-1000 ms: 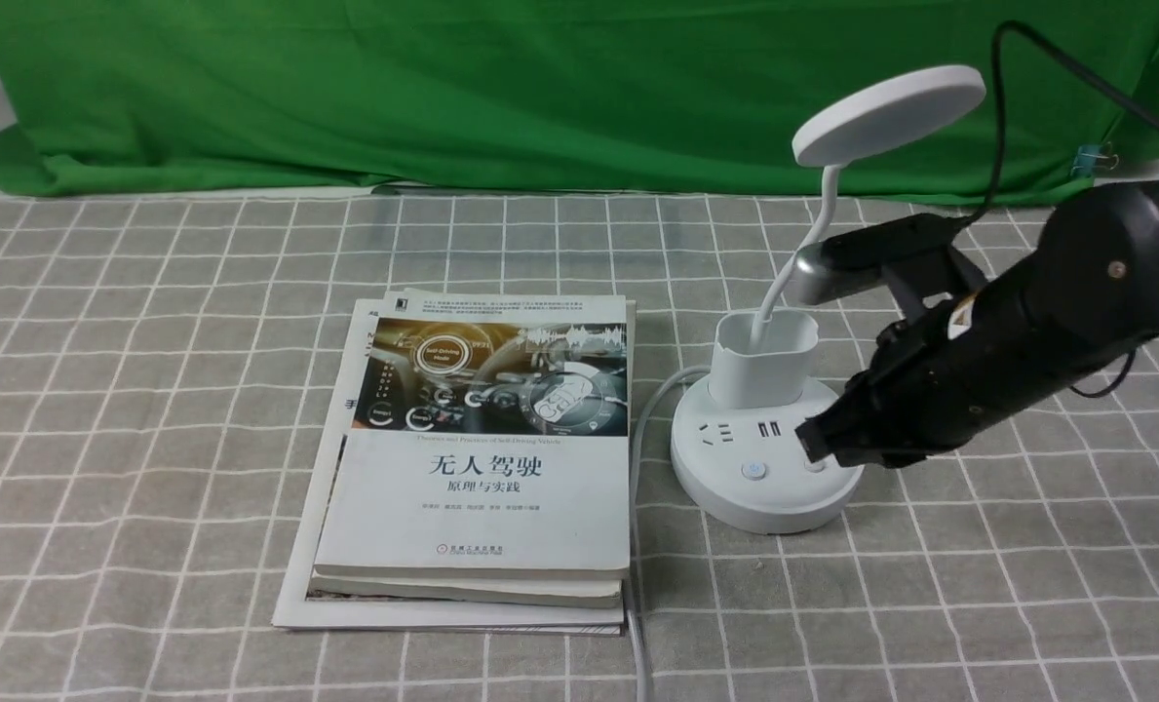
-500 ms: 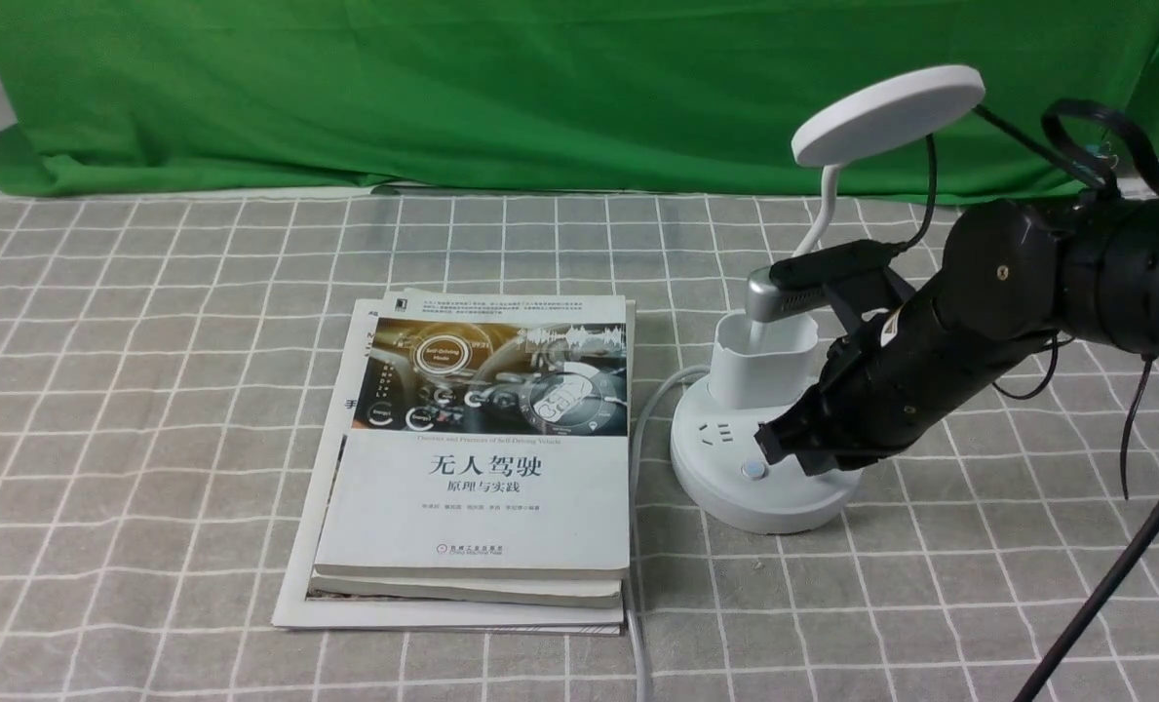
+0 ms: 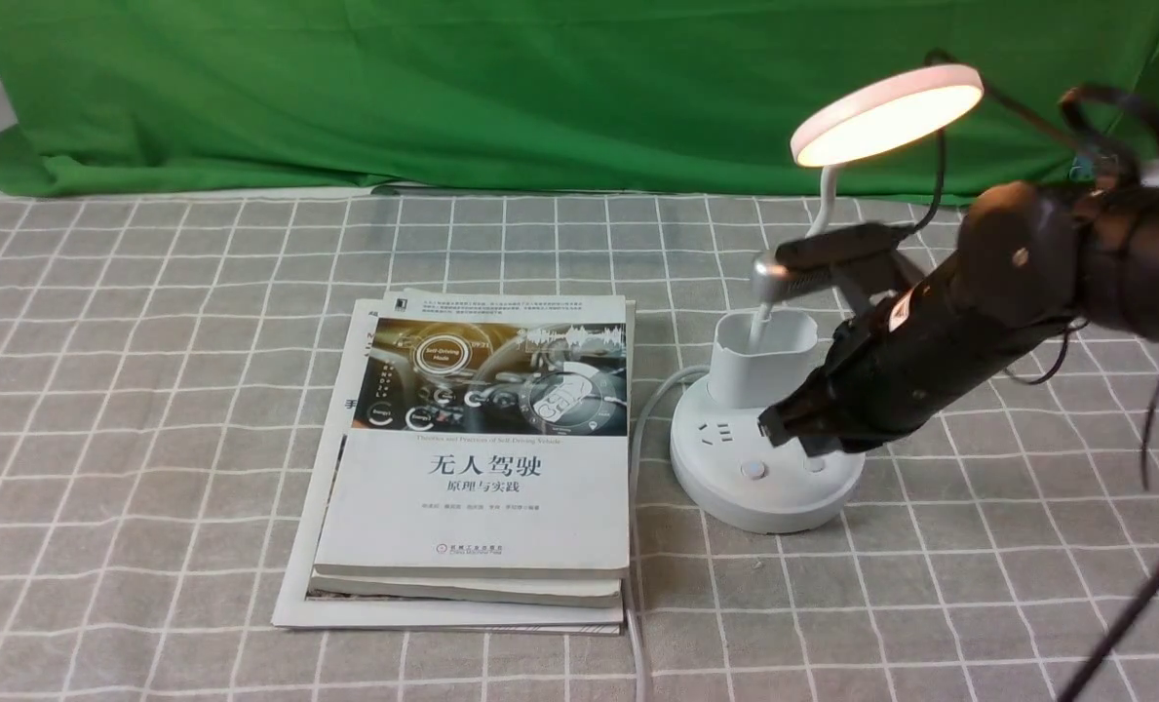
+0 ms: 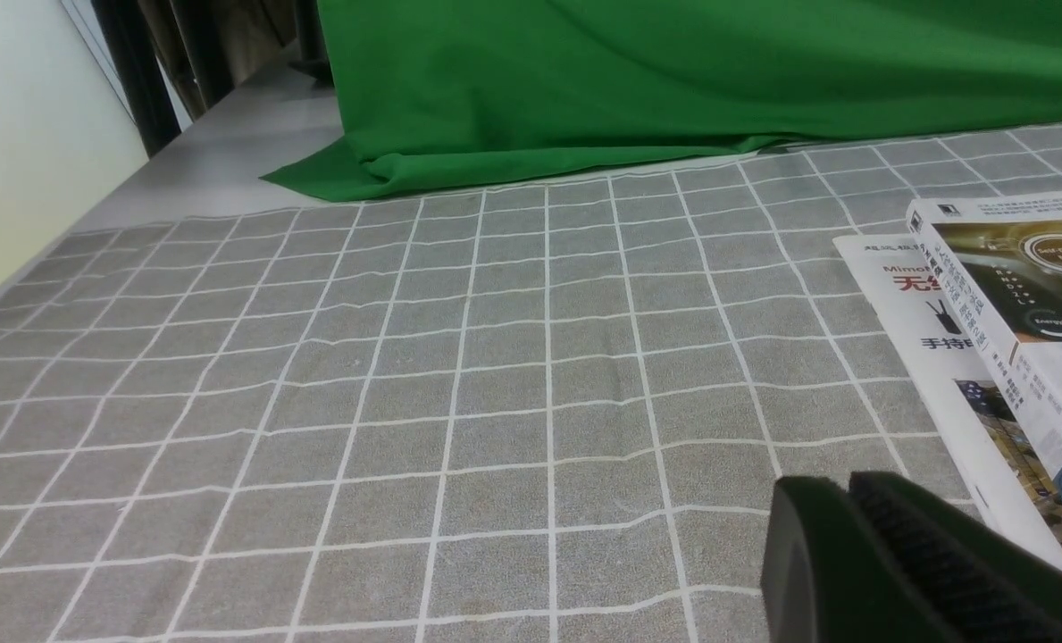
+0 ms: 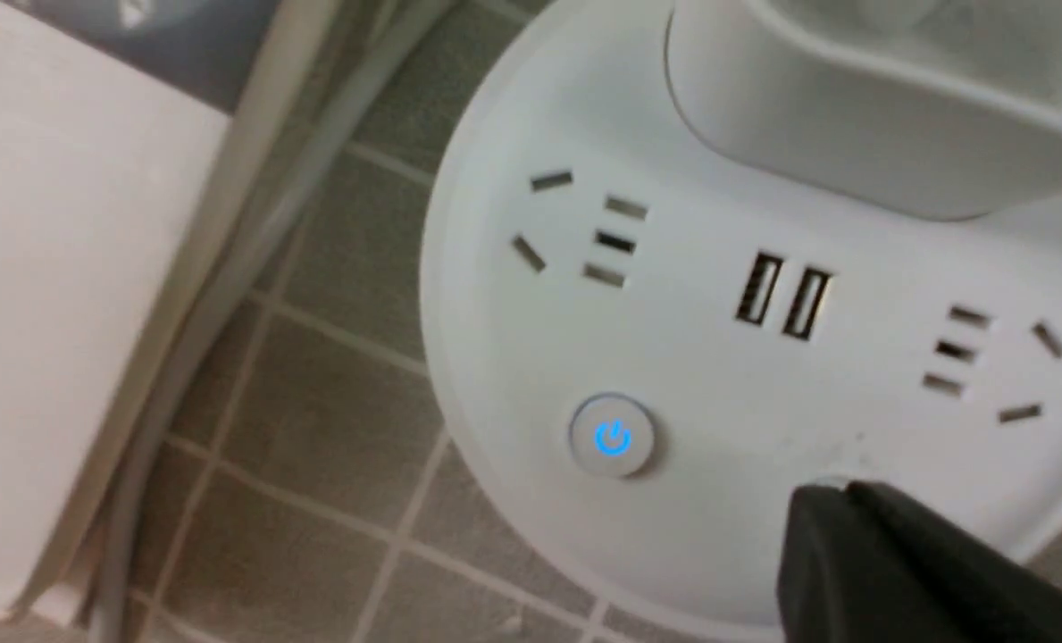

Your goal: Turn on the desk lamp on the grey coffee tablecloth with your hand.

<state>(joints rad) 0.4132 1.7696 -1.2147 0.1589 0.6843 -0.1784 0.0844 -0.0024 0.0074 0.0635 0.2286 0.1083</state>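
The white desk lamp [image 3: 764, 487] stands on the grey coffee tablecloth [image 3: 150, 390], right of the books. Its round head [image 3: 886, 112] glows warm white. My hand, the black right arm [image 3: 930, 361], reaches in from the right over the base. The right gripper [image 3: 769, 427] is shut and empty, its tip just above the base near the sockets. In the right wrist view the tip [image 5: 830, 491] sits beside the button with a blue power symbol [image 5: 612, 438]. My left gripper [image 4: 839, 487] is shut over bare cloth [image 4: 405, 357].
A stack of books [image 3: 482, 458] lies left of the lamp, and its edge [image 4: 1013, 295] is next to my left gripper. The lamp's white cable [image 3: 637, 439] runs between books and base toward the front. A green backdrop [image 3: 443, 88] hangs behind.
My right gripper slid left across the lamp's base, from the right button to the left one, then rose slightly. The lamp's head went from dark to lit.
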